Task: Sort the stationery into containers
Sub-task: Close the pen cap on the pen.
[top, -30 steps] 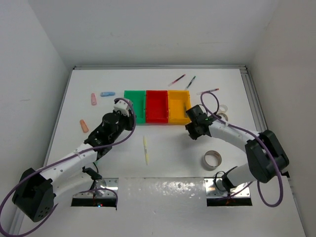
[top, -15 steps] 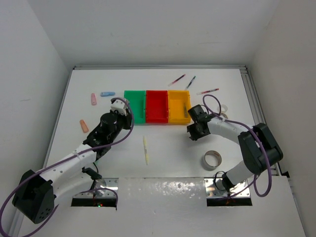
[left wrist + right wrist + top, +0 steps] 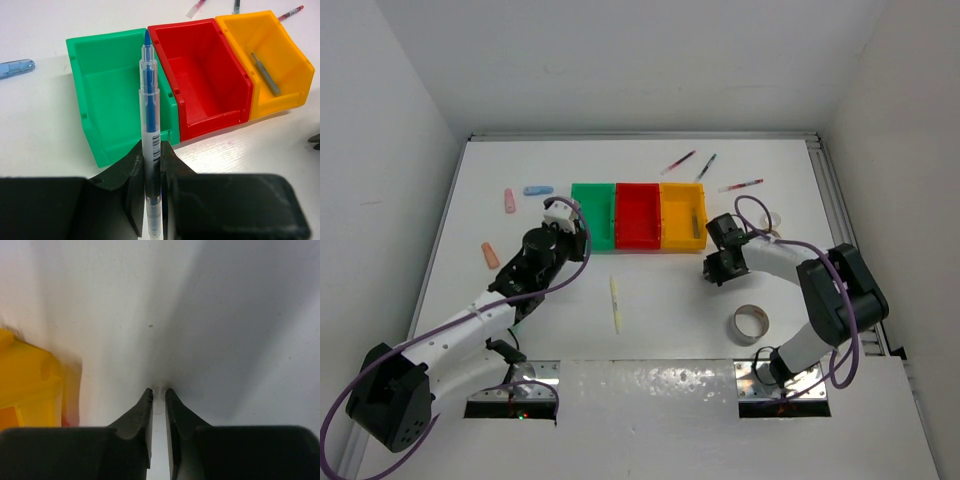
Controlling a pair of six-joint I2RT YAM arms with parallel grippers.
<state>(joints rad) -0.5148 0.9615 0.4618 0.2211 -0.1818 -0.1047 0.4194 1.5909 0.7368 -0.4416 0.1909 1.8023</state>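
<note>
1. The blue pen [image 3: 149, 100] is clamped between the left fingers [image 3: 132, 172]. It sticks out ahead of them and points across the green bin [image 3: 120, 145], which sits just in front.
2. The step in hand looks like carrying this pen to a bin. A grey pen [image 3: 265, 75] lies in the yellow bin [image 3: 277, 102], off to the right of these fingers, beyond the red bin [image 3: 212, 120]. If pens go together, the next move is a swing right across two bins, then lowering and letting go. Otherwise a short reach ahead will do.
3. The right fingers [image 3: 141, 415] stand a slit apart with a small clear piece between their tips. Their tips are close to the worktop [image 3: 225, 315], and the yellow bin's corner is to their left.
4. Edges: the bins share thin rims. The pen should probably go in lengthwise, or it may bridge a rim.
5. Room:
   - A blue piece [image 3: 15, 67] lies well left of the left fingers.
   - A pale pen [image 3: 615, 303] lies behind them, between the arms.
   - A tape roll [image 3: 752, 323] lies behind the right fingers.
   - The right arm beside the yellow bin could crowd a crossing.
</note>
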